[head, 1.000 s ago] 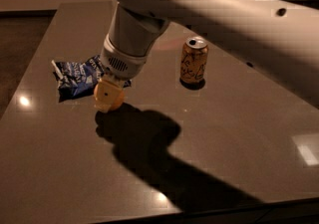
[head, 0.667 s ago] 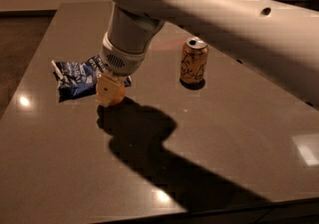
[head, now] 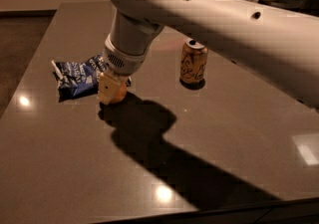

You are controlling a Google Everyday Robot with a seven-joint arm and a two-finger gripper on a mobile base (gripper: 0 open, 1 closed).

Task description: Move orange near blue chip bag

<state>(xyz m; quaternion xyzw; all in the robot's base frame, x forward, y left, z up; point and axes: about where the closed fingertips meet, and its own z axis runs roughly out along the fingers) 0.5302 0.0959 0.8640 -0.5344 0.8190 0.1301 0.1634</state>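
At the left-centre of the counter (head: 224, 133), the gripper (head: 110, 90) is letting go of the orange (head: 119, 94), with 1 pale finger covering the fruit's left face. The blue chip bag (head: 76, 75) lies just to the left and slightly farther back. Its long axis runs left to right, and its right end is just beside the orange, perhaps touching. I cannot tell whether the fruit rests on the counter or hangs just above it. The arm (head: 209, 24) slants in from the upper right, wrist pointing steeply down. The drink can (head: 193, 61) stands well apart to the right. Moving clear looks like the remaining step.
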